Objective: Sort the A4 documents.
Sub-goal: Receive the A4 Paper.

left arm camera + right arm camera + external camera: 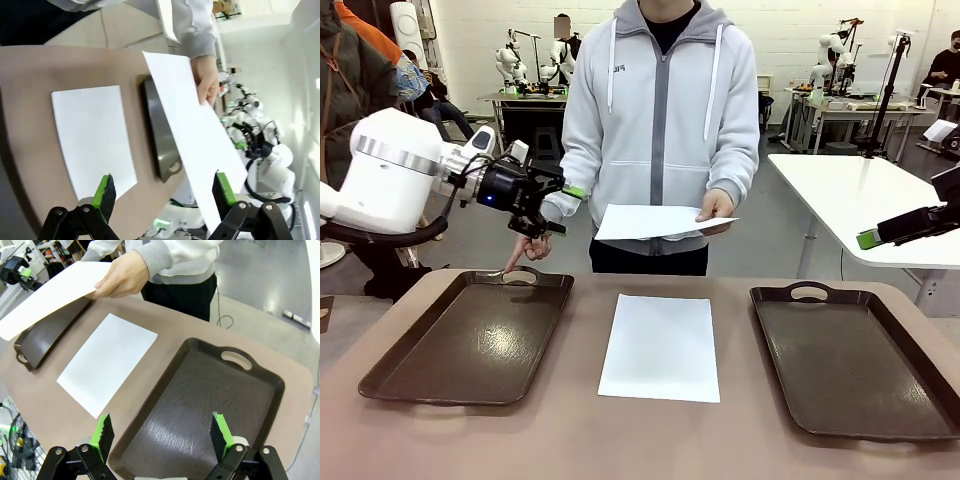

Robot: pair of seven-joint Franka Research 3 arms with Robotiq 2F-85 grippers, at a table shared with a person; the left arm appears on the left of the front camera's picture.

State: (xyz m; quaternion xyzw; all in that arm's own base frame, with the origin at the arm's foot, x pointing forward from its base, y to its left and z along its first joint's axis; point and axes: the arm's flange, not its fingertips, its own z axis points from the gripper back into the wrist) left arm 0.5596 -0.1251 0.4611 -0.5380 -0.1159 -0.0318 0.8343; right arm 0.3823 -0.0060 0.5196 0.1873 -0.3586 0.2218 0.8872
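- Held sheet [655, 220]: thin and limp, pinched along one edge only by the person's hand [717, 207], up over the far side of the surface [620, 440]. Likely to buckle or crease if clamped askew at its free corner, and to tear or slip if pulled before release by that hand.
- Danger of a bump: left tool [563, 210] raised close to the person's other hand [525, 255], itself pointing down at the handle end of the left tray [470, 345]. Fingers or sleeve easily caught on a quick reach toward the paper.
- Flat sheet [662, 345]: lying flush on the surface between the left tray and the right tray [850, 360], touching neither. No lifted edge to pinch, so liable to slide or wrinkle under a downward press.
- Chance of wrong sorting: both trays bare, both sheets blank, no guide to the choice beyond the pointing finger. A judgement, not a thing seen.
- Left tool: jaws spread wide, nothing between the pads, touching nothing. Near the held sheet's free corner but apart from it.
- Right tool [162, 432]: jaws spread wide, empty, hanging above the right tray, well apart from both sheets.
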